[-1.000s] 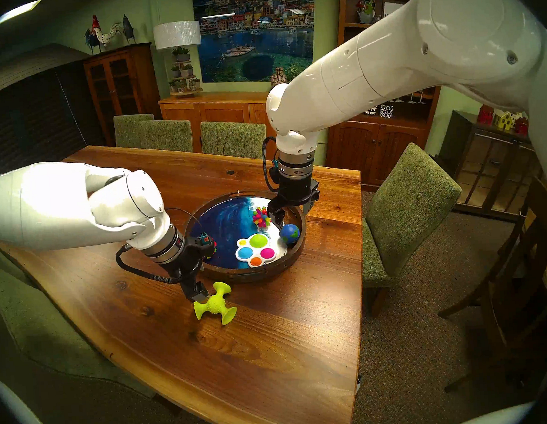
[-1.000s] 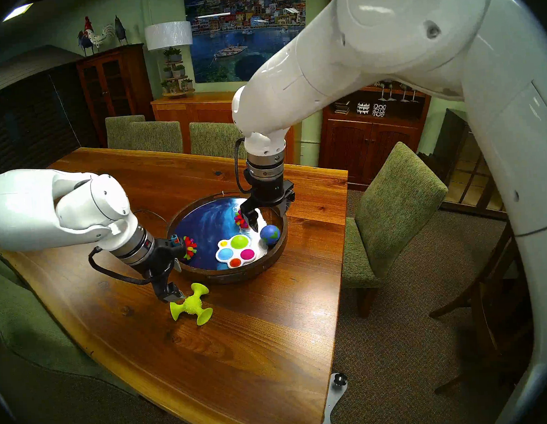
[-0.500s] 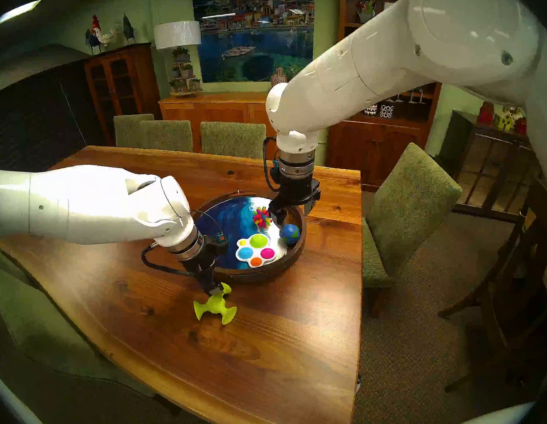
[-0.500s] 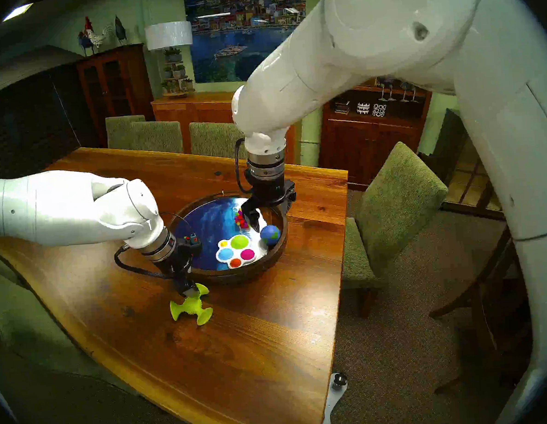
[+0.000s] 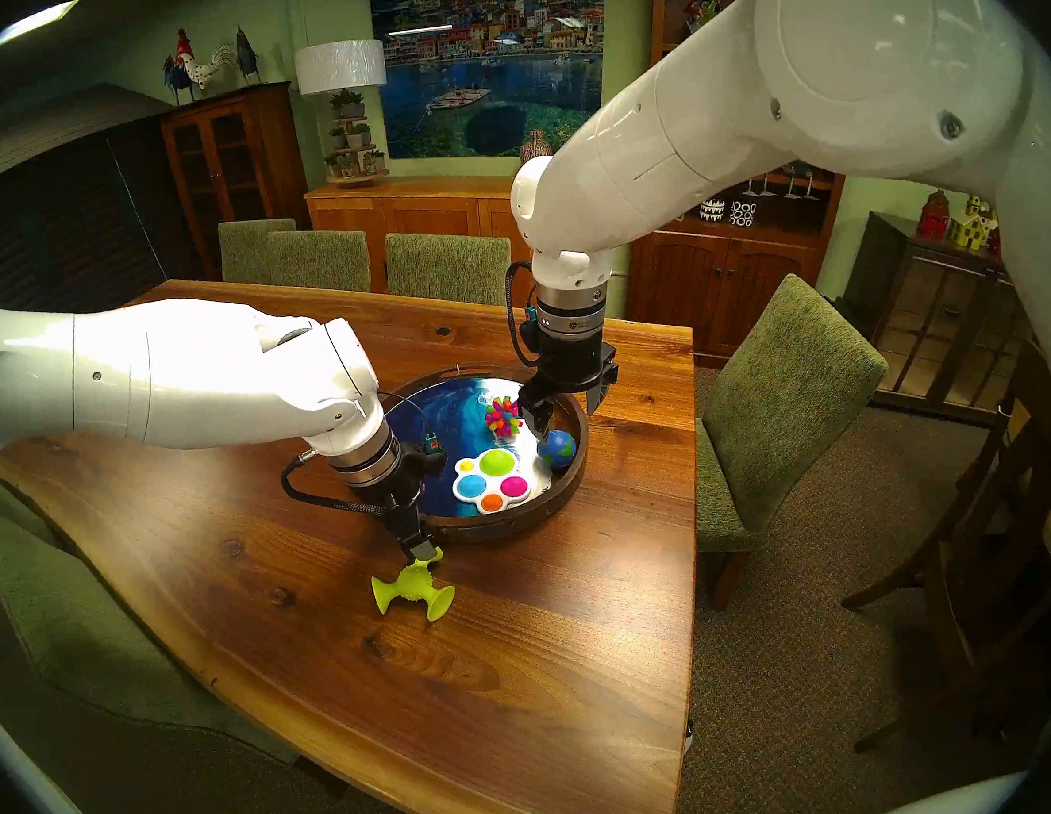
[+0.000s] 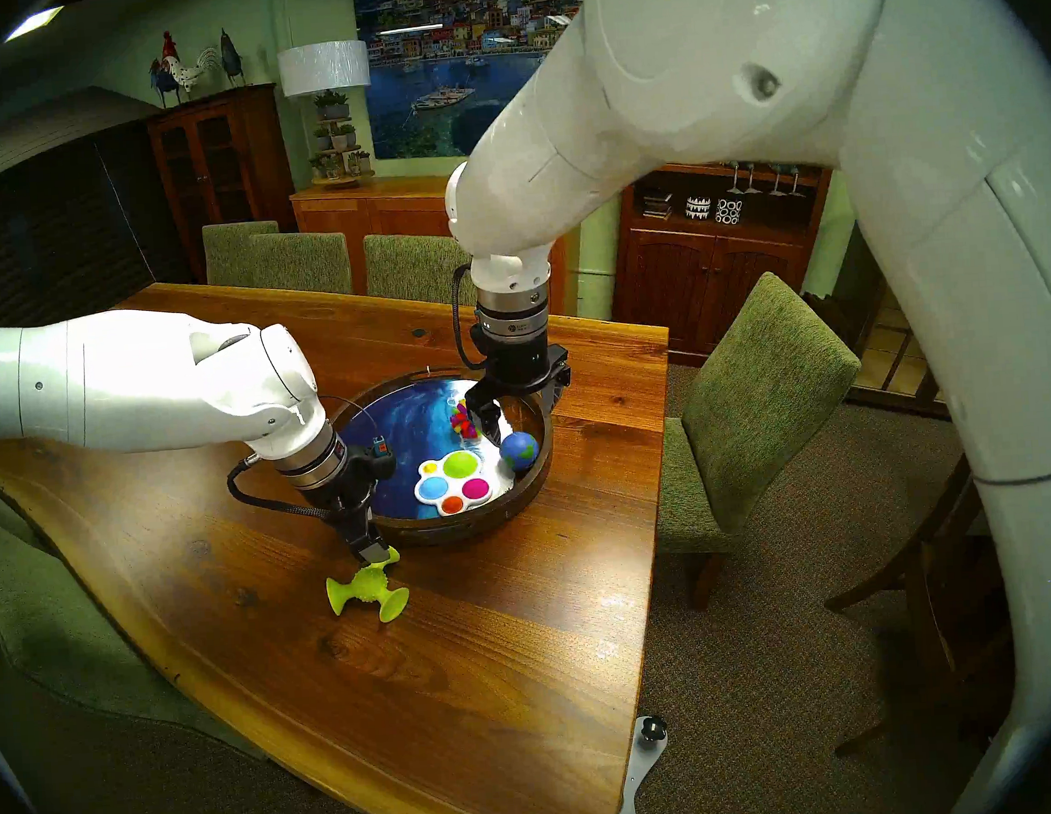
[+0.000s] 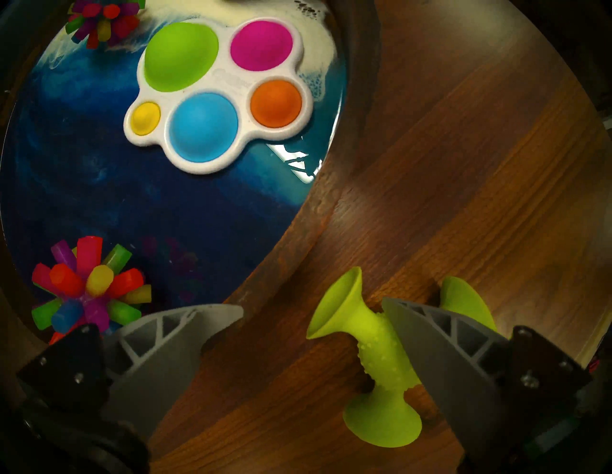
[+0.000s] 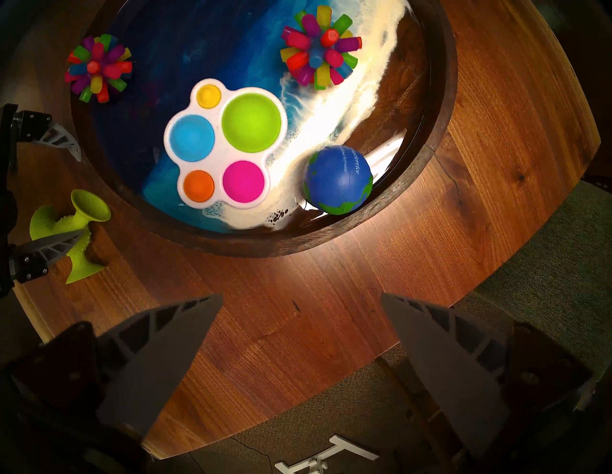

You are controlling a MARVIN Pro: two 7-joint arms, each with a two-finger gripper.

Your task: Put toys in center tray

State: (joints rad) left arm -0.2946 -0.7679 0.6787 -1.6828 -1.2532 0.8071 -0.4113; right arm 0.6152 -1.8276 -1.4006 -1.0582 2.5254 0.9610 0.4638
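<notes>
The lime-green suction-cup piece [image 5: 413, 591] stands on the table just in front of the round centre tray [image 5: 493, 525]. My left gripper [image 5: 421, 551] is open right above it. In the left wrist view one finger [image 7: 430, 341] lies over the piece's hub [image 7: 381, 357], and the arm pointing at the tray sits between the fingers. In the tray lie the white dimpled board [image 5: 493, 473], a spiky ball [image 5: 503, 417], the globe ball [image 5: 557, 448] and a second spiky ball [image 7: 89, 288], hidden behind my left wrist in the head views. My right gripper [image 5: 566, 410] is open and empty above the tray's far right rim.
The wooden table [image 5: 468, 708] narrows toward me, with its right edge close beside the tray. Green chairs stand at the right [image 5: 780, 394], along the far side [image 5: 447, 267] and at the left [image 5: 62, 609].
My left gripper has moved right, from the piece's left side to over its hub and tray-side arm. The piece has not moved. My right arm has barely shifted.
</notes>
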